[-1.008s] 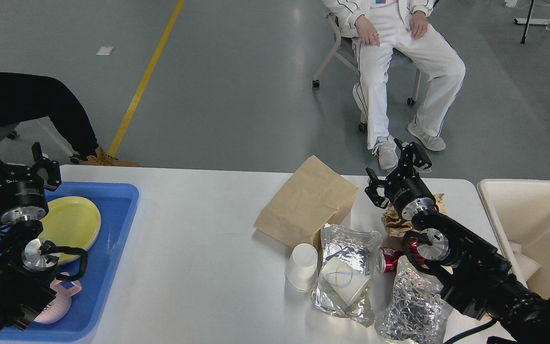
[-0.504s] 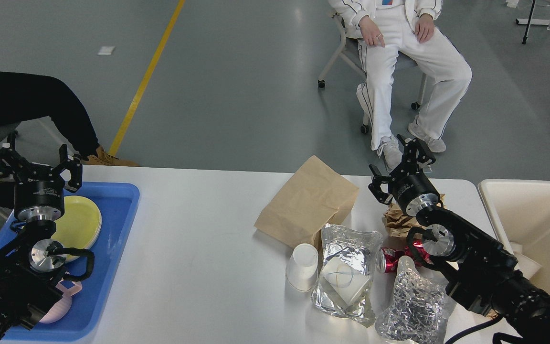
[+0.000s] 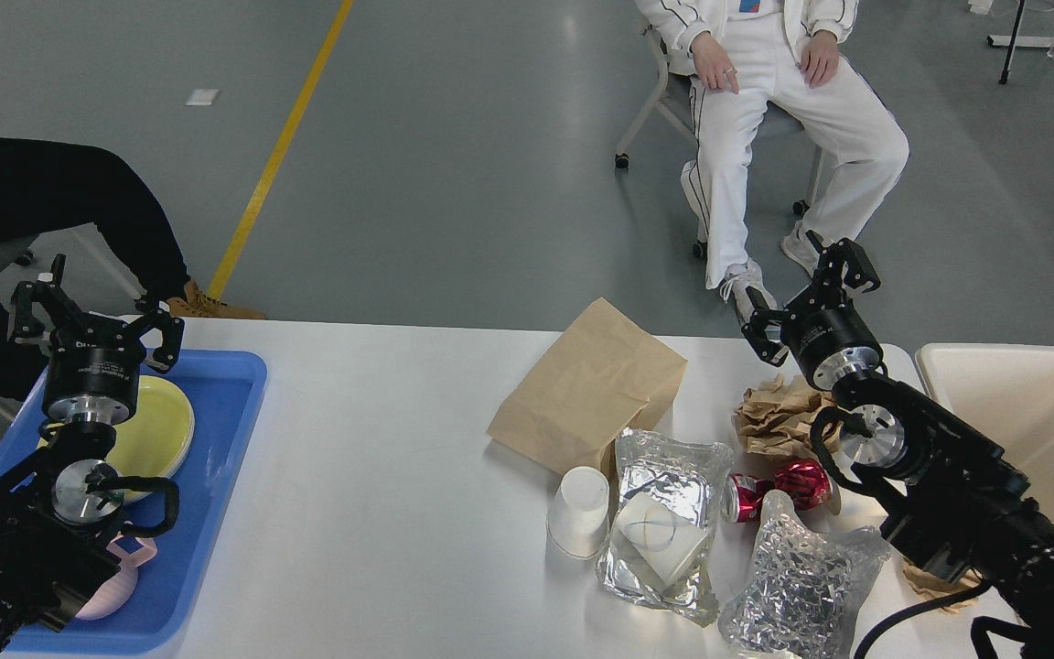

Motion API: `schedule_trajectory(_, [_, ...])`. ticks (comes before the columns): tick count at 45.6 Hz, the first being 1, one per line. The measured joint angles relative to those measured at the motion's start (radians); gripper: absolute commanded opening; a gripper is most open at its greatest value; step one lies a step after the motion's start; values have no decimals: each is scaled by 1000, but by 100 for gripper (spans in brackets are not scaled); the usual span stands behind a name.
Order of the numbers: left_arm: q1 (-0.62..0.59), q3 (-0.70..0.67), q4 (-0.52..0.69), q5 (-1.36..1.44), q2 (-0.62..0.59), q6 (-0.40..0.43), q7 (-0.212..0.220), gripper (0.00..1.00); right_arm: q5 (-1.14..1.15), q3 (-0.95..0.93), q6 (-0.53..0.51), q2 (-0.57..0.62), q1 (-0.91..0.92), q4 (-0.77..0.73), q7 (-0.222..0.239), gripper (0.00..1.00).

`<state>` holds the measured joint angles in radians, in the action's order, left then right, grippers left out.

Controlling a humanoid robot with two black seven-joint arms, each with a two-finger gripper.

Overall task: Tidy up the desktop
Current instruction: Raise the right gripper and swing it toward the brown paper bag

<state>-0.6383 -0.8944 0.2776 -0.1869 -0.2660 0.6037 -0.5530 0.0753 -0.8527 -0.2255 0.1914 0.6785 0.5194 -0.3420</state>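
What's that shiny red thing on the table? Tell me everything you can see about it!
It looks like a crushed red metal drink can, glossy and dented, lying on its side on the large white tabletop. Its silvery end faces left. It lies just in front of the crumpled brown paper wad, and the wrinkled silver foil bag seems to touch its near side. The flat silver foil pouch lies just to its left. No gripper holds it; the right arm's black wrist is close beside it.

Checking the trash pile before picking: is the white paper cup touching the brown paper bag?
Cannot tell. In the head view the white paper cup lies right at the brown paper bag's near edge, showing no clear gap or contact.
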Motion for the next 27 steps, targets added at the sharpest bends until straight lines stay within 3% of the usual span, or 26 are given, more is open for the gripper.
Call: schedule_trajectory(27, [1, 0, 0, 0, -1, 1, -1, 96, -9, 6, 5, -10, -11, -4, 0, 100])
